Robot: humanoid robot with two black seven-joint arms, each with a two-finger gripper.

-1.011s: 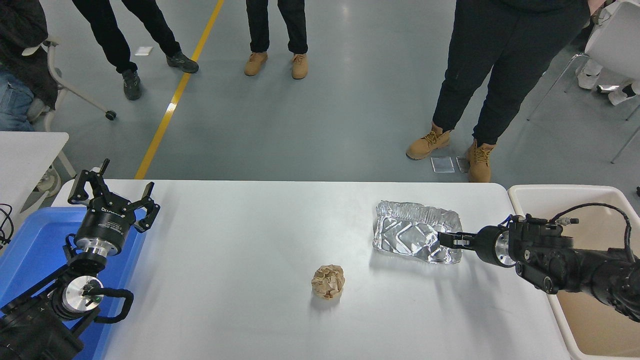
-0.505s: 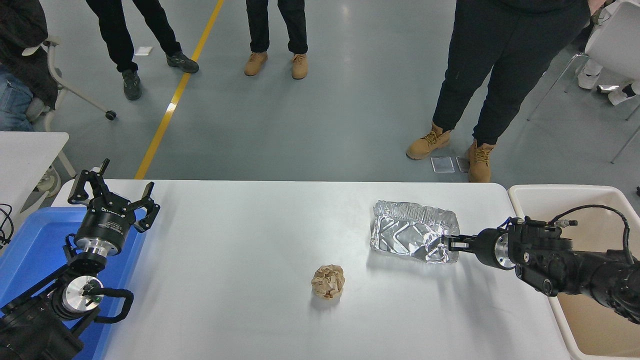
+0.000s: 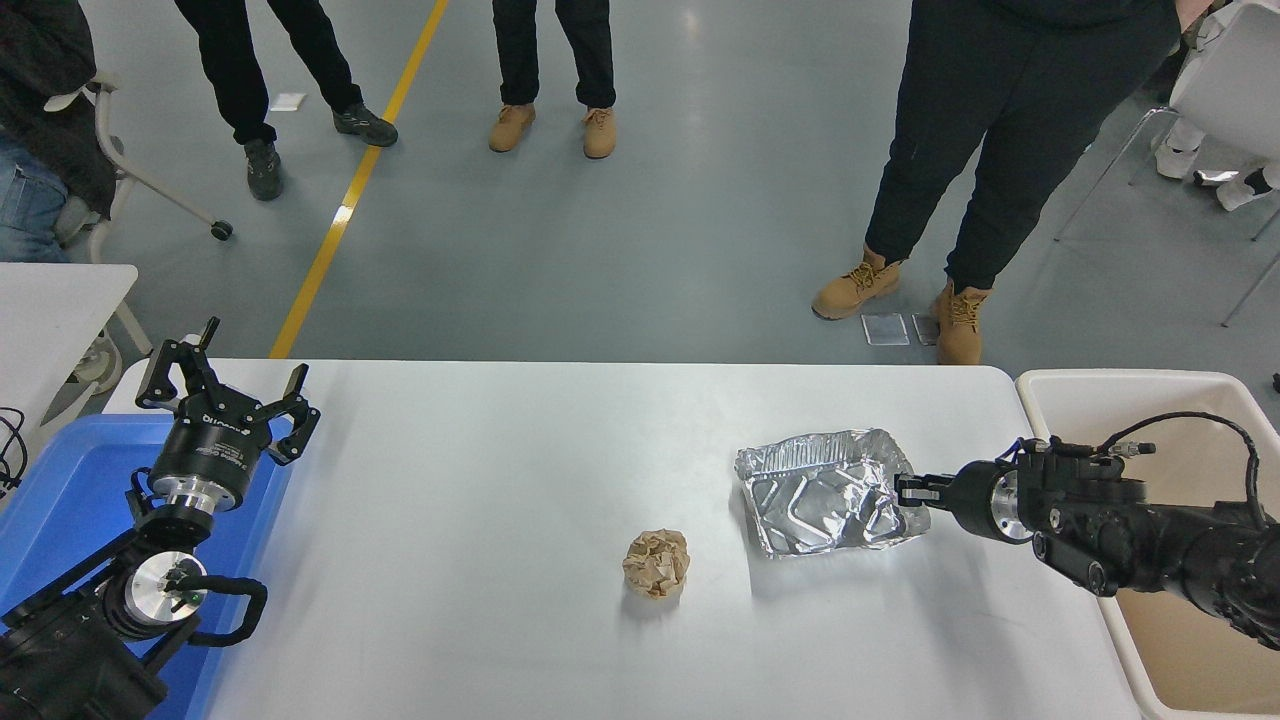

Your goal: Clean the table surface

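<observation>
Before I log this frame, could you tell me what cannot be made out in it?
- Head view: the right gripper tips, masked by the foil tray rim.
- The beige bin contents, hidden by the right arm and the picture edge.
- The blue bin, cut off at left.

foil tray gripped at the table's right side

the right gripper (image 3: pixel 908 492) was clamped on the right rim of a crumpled foil tray (image 3: pixel 822 492), which sat tilted on the table surface (image 3: pixel 480 500). a crumpled brown paper ball (image 3: pixel 657 563) lay near the tray's left. the left gripper (image 3: pixel 225 395) hung spread wide over a blue bin (image 3: pixel 60 500). a beige bin (image 3: pixel 1180 620) stood just beside the table's right edge. people's legs (image 3: pixel 950 150) stood beyond.
</observation>
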